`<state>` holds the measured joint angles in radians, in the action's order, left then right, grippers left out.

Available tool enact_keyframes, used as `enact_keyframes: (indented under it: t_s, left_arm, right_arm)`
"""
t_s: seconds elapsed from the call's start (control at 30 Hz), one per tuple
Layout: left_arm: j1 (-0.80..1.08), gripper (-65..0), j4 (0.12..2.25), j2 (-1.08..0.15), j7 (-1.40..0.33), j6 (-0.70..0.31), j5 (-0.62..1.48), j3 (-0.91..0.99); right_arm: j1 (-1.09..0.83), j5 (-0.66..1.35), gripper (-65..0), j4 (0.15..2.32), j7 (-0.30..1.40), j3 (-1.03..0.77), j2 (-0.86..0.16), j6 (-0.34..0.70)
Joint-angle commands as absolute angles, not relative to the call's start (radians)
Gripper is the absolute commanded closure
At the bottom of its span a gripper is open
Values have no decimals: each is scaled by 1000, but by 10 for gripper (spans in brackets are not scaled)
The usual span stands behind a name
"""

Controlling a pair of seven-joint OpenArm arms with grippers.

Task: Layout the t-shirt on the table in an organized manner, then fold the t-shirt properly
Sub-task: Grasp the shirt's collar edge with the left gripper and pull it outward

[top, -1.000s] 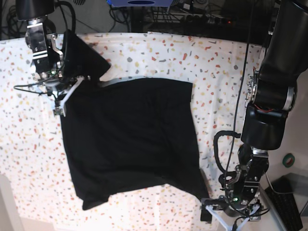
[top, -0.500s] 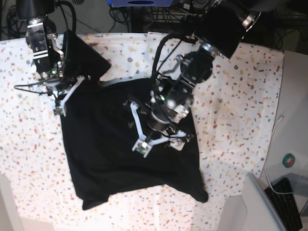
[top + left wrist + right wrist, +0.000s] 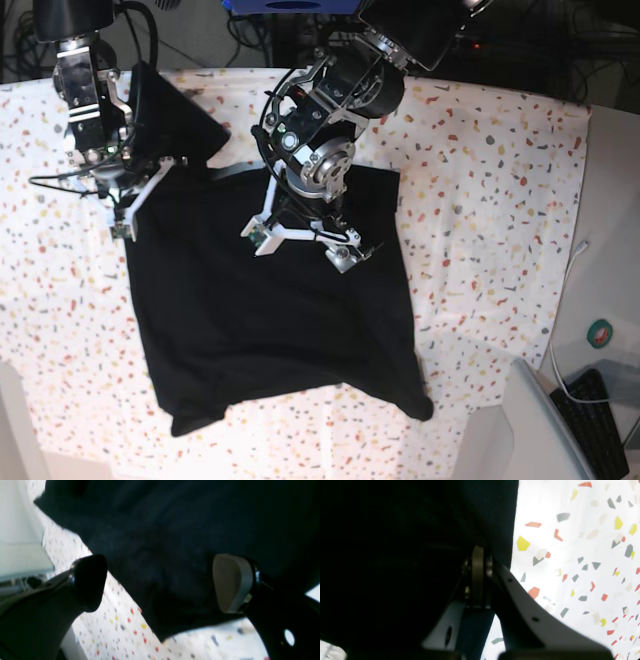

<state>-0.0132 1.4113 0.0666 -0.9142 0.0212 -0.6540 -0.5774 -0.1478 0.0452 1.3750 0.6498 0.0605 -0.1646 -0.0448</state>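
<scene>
While the t-shirt [image 3: 270, 320] lies spread plain-black side up across the middle of the table [image 3: 480, 170], its lower hem is uneven, with one corner trailing toward the near right. Table surface: white, scattered with small red, orange, yellow and grey flecks; it extends well past the shirt on the left and right.

Left gripper [image 3: 300, 240] hovers over the upper middle of the shirt, jaws spread wide, nothing between them. Left wrist view: both fingertips stand apart above black cloth, flecked table showing at the shirt's edge below.

Right gripper [image 3: 125, 205] sits at the shirt's upper left corner, jaws pressed together on the t-shirt; a fold of cloth rises beside the arm there. Right wrist view: black fabric fills the left of the frame, table surface to the right.

Room: dark cables and equipment [image 3: 300, 30] behind the far table edge; a keyboard [image 3: 600, 410] and a light panel off the near right corner.
</scene>
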Motion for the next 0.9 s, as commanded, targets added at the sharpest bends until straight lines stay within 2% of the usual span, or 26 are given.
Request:
enact_keyframes:
  t_s: [0.0, 0.6, 0.87]
  left_arm:
    - [-15, -643, 1434, 82, -911, 28, -667, -581]
    - [19, -643, 1343, 79, -839, 30, -664, -564]
    - [-28, -643, 1322, 79, -835, 30, -665, -453]
  right_arm:
    - [-156, 45, 0, 1374, 699, 58, -171, -48]
    - [-156, 45, 0, 1374, 696, 58, -171, -48]
    - [-156, 45, 0, 1369, 696, 58, -171, -48]
